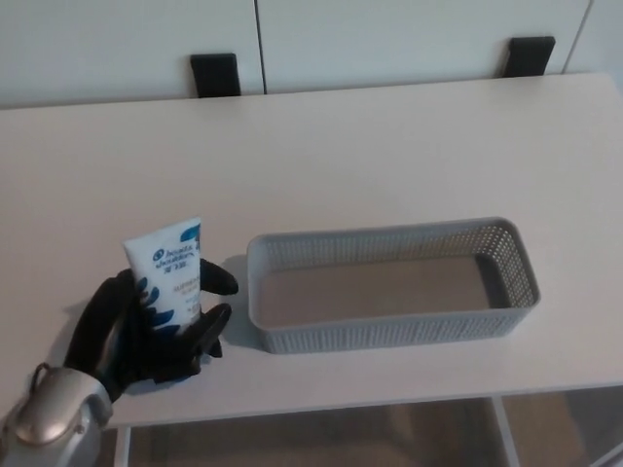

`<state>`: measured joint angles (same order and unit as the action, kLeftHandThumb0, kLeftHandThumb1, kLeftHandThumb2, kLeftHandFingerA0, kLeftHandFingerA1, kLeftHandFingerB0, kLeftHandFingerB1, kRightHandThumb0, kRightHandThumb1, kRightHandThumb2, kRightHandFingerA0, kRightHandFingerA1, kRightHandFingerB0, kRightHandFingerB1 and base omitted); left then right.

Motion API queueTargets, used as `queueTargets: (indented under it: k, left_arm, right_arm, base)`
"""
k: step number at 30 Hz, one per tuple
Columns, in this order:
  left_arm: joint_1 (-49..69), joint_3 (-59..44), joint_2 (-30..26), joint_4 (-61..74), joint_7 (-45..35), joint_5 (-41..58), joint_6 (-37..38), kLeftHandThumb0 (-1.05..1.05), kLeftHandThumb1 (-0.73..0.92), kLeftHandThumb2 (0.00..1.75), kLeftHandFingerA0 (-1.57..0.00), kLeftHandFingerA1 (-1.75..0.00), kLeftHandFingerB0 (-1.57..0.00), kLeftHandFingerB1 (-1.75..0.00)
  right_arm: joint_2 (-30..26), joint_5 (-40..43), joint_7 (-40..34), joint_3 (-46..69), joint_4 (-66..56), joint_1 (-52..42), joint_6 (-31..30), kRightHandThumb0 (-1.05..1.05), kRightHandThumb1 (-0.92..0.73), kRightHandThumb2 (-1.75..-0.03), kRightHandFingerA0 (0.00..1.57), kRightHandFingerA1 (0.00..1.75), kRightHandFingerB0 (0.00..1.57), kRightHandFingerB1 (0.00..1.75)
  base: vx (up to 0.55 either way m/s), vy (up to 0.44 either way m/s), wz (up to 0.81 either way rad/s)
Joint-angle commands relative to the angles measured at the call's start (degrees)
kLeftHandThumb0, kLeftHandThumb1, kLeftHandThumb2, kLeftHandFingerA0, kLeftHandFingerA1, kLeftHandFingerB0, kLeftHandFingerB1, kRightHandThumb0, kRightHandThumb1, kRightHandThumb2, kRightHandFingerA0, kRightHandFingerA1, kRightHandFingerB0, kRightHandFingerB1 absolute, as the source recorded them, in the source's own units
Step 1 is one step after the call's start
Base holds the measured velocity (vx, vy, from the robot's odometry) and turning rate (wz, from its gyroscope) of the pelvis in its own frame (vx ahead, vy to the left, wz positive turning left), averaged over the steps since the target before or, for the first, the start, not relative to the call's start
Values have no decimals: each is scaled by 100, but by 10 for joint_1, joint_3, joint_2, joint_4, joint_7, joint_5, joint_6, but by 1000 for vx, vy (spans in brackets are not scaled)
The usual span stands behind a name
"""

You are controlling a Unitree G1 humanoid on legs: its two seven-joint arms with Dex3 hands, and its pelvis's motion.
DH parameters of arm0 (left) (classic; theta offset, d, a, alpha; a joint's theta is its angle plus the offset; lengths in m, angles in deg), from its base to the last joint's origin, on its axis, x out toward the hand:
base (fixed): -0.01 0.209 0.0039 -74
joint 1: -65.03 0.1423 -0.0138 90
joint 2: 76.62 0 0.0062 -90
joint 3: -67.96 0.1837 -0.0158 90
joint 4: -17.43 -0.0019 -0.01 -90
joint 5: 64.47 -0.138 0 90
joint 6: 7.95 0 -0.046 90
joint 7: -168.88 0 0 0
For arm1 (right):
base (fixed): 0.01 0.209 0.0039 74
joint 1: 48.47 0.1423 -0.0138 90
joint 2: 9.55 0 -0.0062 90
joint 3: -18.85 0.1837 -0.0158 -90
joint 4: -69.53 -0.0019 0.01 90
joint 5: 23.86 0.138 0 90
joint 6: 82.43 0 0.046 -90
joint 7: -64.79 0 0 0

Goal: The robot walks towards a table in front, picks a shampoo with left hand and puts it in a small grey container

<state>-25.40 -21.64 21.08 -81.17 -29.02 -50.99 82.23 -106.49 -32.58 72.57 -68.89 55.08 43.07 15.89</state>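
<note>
Head view, looking down: at about 8 o'clock in our picture we see the robot's left hand (136, 336), black, coming up from a silver forearm (54, 418) in the bottom corner. The hand is closed around a shampoo tube (175, 268). Its thick fingers (216, 279) wrap the tube's lower half from the 3 o'clock side, and the rest of the hand lies behind and to the tube's 9 o'clock. The tube is white with blue print. It stands upright with its flat crimped end on top, leaning slightly toward 11 o'clock. Its lower end is hidden in the grip, so we cannot tell whether it touches the table (341, 146).

Just to the tube's 3 o'clock, close but apart from it, a small grey container (389, 336) sits on the pale table. It is a long mesh-walled basket lying crosswise, and we can see its tan floor. The tube is outside the container.

At the table's far edge, at 11 o'clock and 1 o'clock, two black blocks (214, 73) show against white panels (389, 39). The right hand is out of our sight.
</note>
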Motion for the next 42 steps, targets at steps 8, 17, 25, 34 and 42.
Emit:
queueTargets:
  k: [8,17,25,34,42]
  left_arm:
    - [-58,-21,-104,334,17,-75,-72,-6,72,76,-106,-140,-83,-106]
    - [-226,129,-95,367,-9,-154,-177,-5,79,65,-98,-141,-82,-98]
    - [-374,297,14,164,-7,-213,-235,-14,75,70,-100,-142,-80,-111]
    - [-459,409,127,-24,-21,-248,-278,-21,76,72,-103,-136,-79,-118]
    - [-424,412,138,-111,-34,-244,-265,-19,76,74,-104,-138,-81,-109]
  right_arm:
    - [-19,1,12,2,-2,23,-8,-41,-72,-62,63,45,51,39]
    - [-18,-3,16,-5,-2,10,-3,-40,-72,-62,61,44,50,39]
    - [-10,-3,20,-7,-3,20,-6,-41,-71,-61,61,44,51,39]
    - [-3,-13,14,-25,0,24,-1,-39,-71,-62,65,44,53,39]
    - [-1,-14,25,-40,-18,18,-4,-43,-70,-62,61,44,52,39]
  base:
    - [0,0,0]
    - [0,0,0]
    - [0,0,0]
    - [0,0,0]
    - [0,0,0]
